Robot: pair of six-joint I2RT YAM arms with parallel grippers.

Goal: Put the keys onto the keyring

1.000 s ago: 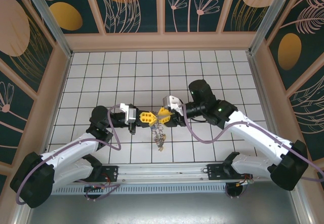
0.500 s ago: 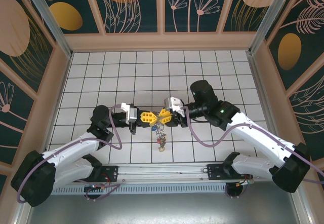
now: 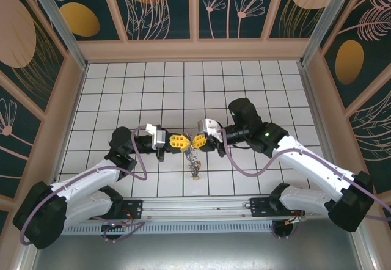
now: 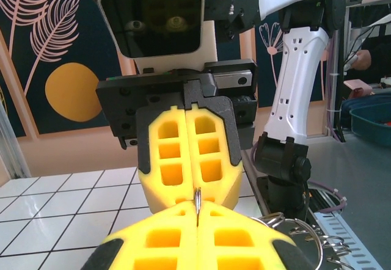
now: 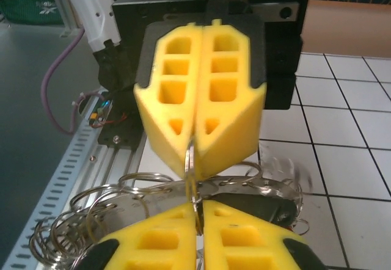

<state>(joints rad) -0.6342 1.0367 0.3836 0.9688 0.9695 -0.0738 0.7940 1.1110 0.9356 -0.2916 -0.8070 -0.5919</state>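
The keyring (image 5: 193, 187) shows edge-on as a thin metal ring, pinched between both grippers, which meet tip to tip above the tiled floor. My left gripper (image 3: 185, 143) is shut on it from the left and my right gripper (image 3: 194, 142) from the right. In the left wrist view the keyring (image 4: 197, 200) rises from my own shut left gripper (image 4: 197, 221) into the right gripper (image 4: 195, 190). In the right wrist view the right gripper (image 5: 197, 215) faces the left gripper (image 5: 194, 157). The keys (image 3: 194, 163) hang below in a bunch with wire rings (image 5: 91, 215); one dark key head (image 5: 269, 206) is visible.
The white tiled floor (image 3: 122, 87) is enclosed by patterned walls (image 3: 159, 7) on three sides. A slotted metal rail (image 3: 195, 209) carrying both arm bases runs along the near edge. More loose wire rings (image 4: 296, 228) hang at the lower right of the left wrist view.
The right gripper's fingers, spread in a V a second ago, have closed on the keyring. The right arm has shifted slightly left, and the hanging bunch has swung a little.
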